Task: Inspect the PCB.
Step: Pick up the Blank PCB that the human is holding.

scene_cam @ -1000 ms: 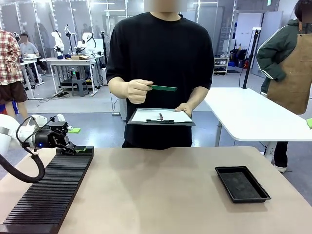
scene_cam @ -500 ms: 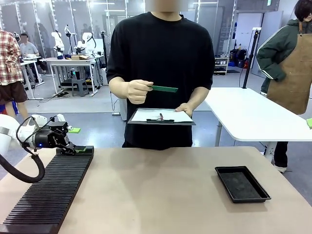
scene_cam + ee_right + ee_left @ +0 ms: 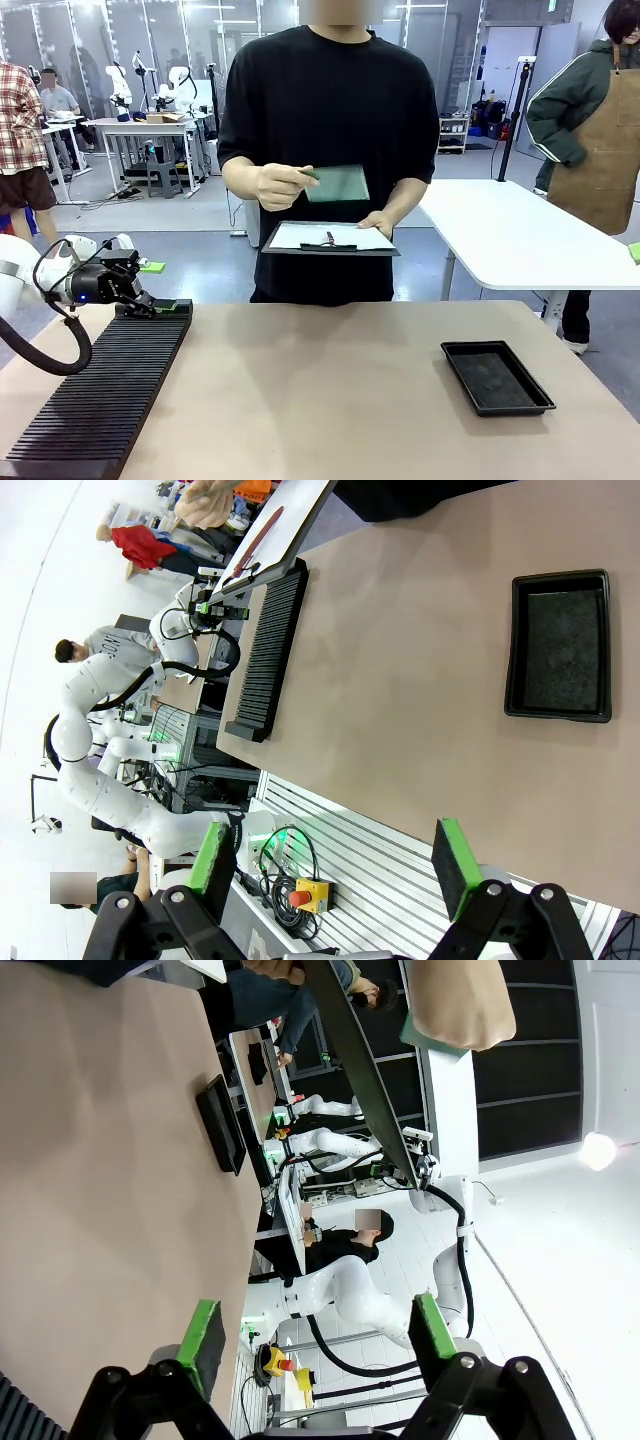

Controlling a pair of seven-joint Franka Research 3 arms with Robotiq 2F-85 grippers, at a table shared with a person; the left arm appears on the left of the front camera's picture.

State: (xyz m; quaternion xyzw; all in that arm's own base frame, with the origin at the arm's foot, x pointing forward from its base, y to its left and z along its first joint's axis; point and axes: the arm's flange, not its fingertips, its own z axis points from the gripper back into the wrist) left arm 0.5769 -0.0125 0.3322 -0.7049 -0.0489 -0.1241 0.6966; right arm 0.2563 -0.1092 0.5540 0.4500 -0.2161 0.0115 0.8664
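Note:
The person across the table holds the PCB [image 3: 337,183] at chest height in one hand [image 3: 280,186], its speckled green face tilted toward me. The other hand holds a clipboard [image 3: 330,238] with white paper just below it. In the left wrist view a green corner of the PCB [image 3: 421,1036] peeks from under the hand. My left gripper [image 3: 165,305] hovers above the far end of the black slotted rack [image 3: 100,395]; its fingers stand open [image 3: 318,1338] with nothing between them. My right gripper [image 3: 330,860] is open too, high above the table's near side.
A shallow black tray [image 3: 497,376] lies at the table's right, also seen from the right wrist [image 3: 560,645]. The rack [image 3: 265,650] runs along the left edge. A bystander in a brown apron [image 3: 600,130] stands by a white table [image 3: 510,235] behind.
The person has turned the PCB from edge-on to face-on, so its broad green side now shows. Both arms have stayed still.

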